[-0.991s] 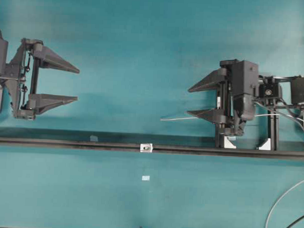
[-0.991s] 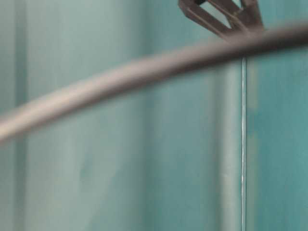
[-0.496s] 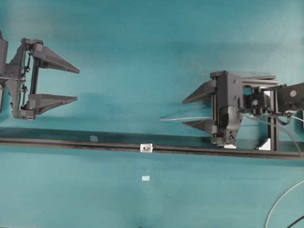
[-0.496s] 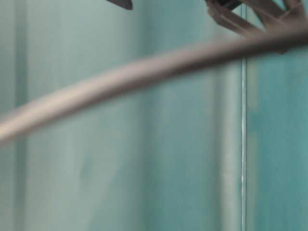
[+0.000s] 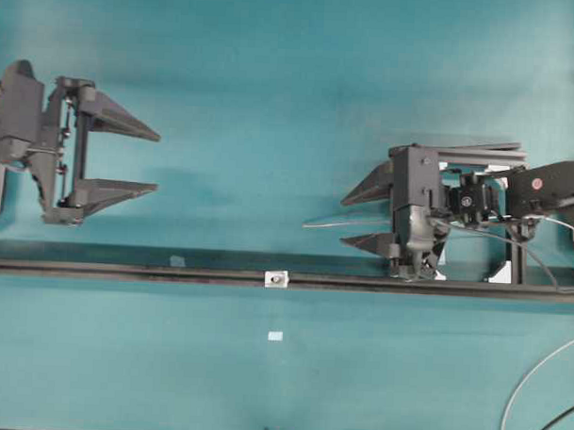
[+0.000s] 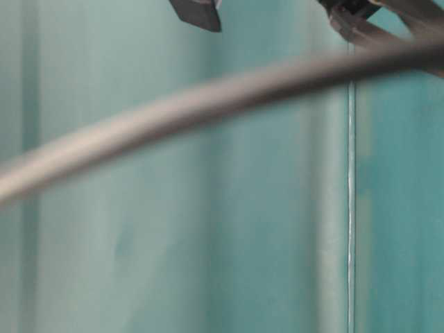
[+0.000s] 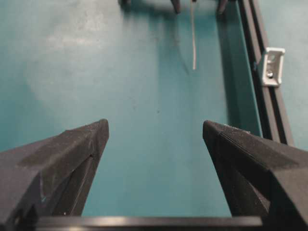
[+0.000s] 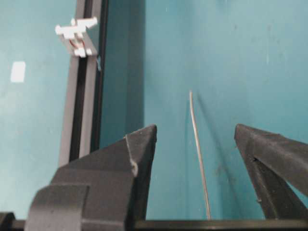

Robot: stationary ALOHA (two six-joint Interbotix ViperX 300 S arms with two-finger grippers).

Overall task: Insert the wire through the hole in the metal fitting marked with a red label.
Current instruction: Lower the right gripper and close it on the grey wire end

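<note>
The thin silvery wire [image 5: 348,222] lies on the teal table and runs right between the open fingers of my right gripper [image 5: 343,220]. In the right wrist view the wire [image 8: 198,149] lies between the two fingers, touching neither. The tiny silvery-white metal fitting [image 5: 277,279] sits on the black rail [image 5: 125,272], with its dark hole facing up. It also shows in the left wrist view [image 7: 271,66] and in the right wrist view [image 8: 77,37]. My left gripper [image 5: 155,159] is open and empty at the far left. In the left wrist view the wire's [image 7: 193,38] tip lies far ahead.
A pale blue tape scrap [image 5: 275,336] lies in front of the rail, another [image 5: 177,261] just behind it. A black square frame with white feet [image 5: 507,270] stands behind my right gripper. A white cable [image 5: 536,375] and a black cable [image 5: 558,427] curve at the bottom right.
My right gripper has moved left and down toward the table, so its fingers now straddle the wire. My left gripper has shifted slightly to the right. The wire has not moved.
</note>
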